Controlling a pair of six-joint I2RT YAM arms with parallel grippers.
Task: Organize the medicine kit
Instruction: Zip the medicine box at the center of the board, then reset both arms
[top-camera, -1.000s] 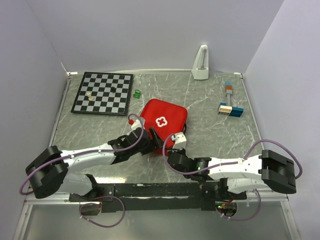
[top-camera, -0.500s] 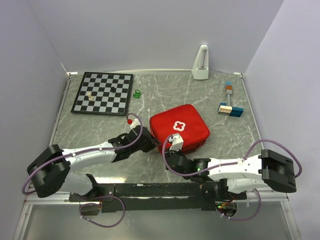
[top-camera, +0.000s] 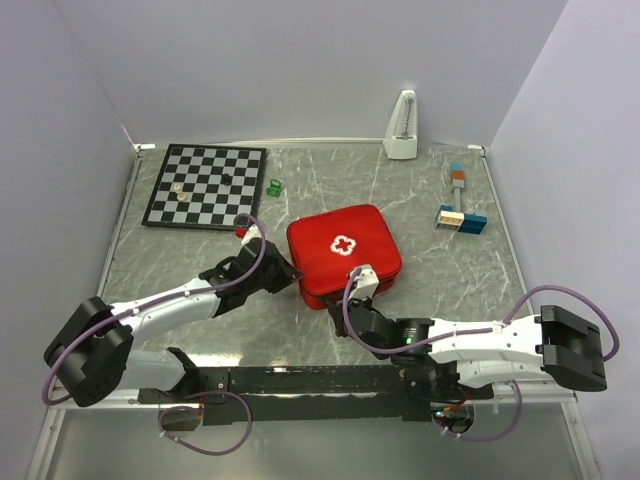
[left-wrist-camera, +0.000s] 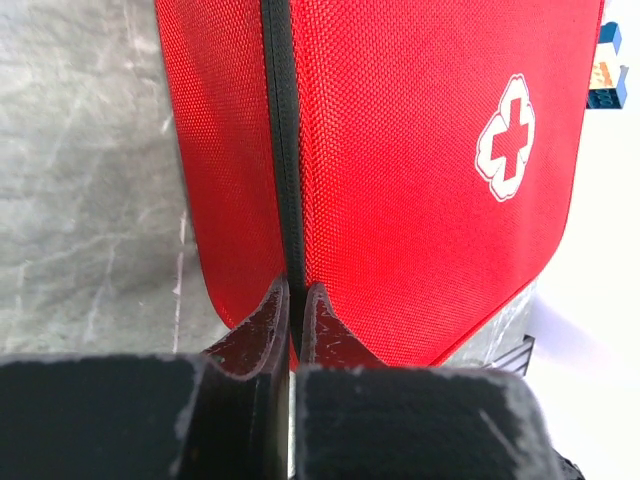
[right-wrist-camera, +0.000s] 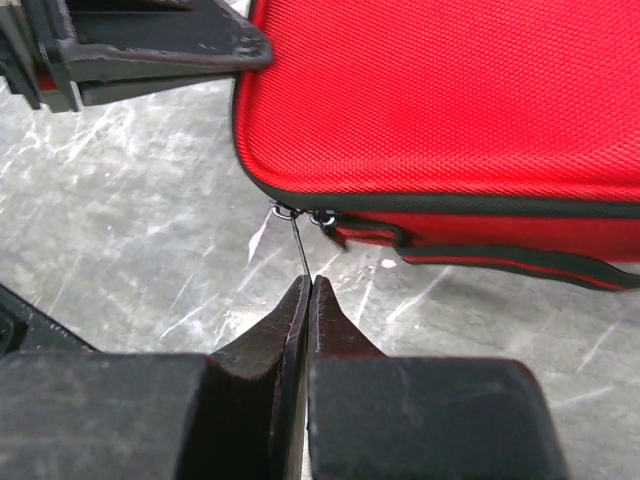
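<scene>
The red medicine kit (top-camera: 343, 255) lies flat and closed in the middle of the table, its white cross facing up. My left gripper (top-camera: 287, 276) is at its left edge. In the left wrist view the fingers (left-wrist-camera: 297, 292) pinch together on the black zipper band (left-wrist-camera: 281, 150) between the kit's two halves (left-wrist-camera: 420, 150). My right gripper (top-camera: 338, 305) is at the kit's near corner. It is shut (right-wrist-camera: 306, 285) on a thin metal zipper pull (right-wrist-camera: 299, 248) that hangs from the kit (right-wrist-camera: 450, 90). The left gripper (right-wrist-camera: 262, 48) shows there too, touching the same corner.
A black-and-white chessboard (top-camera: 206, 186) with a few pieces lies at the back left, with a small green object (top-camera: 273, 186) beside it. A white metronome (top-camera: 402, 126) stands at the back wall. Coloured blocks (top-camera: 460, 218) lie at the right.
The closed kit has shifted on the table. My left gripper went from open to shut at its left edge. The right gripper stayed shut.
</scene>
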